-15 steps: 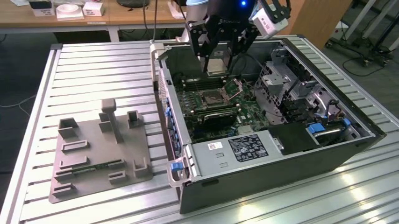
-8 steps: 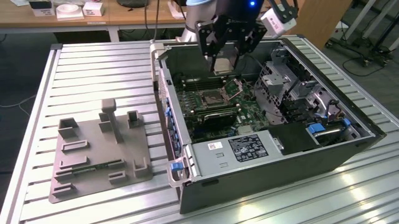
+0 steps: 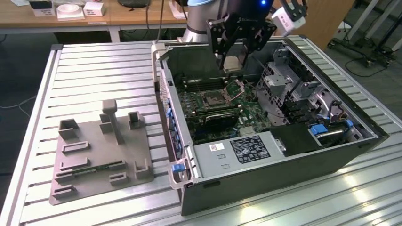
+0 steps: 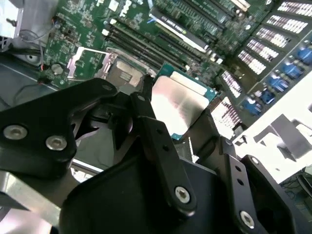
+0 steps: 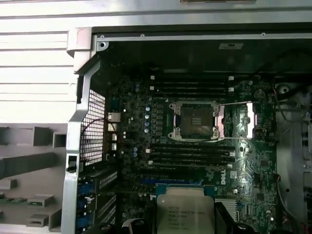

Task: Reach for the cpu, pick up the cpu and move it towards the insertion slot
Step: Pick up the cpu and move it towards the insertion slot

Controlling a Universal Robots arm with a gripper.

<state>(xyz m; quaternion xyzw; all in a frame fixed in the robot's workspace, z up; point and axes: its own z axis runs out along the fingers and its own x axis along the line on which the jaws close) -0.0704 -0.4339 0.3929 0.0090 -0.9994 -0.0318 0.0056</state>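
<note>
End effector (image 3: 234, 63): from my seat it's clamped on the cpu (image 3: 233, 63), black fingers (image 4: 156, 141) on both edges of the chip.
Cpu spot: held up in the air inside the open computer case (image 3: 351, 155), above the motherboard (image 5: 253, 165), silvery top showing in both wrist views.
Insertion slot (image 5: 195, 121): frame flipped open, sitting between the rows of memory slots (image 5: 192, 156), well apart from the chip I'm holding.
Fixture plate (image 3: 94, 150): grey, on the worktop (image 3: 94, 70) at the exterior view's left of the case.
</note>
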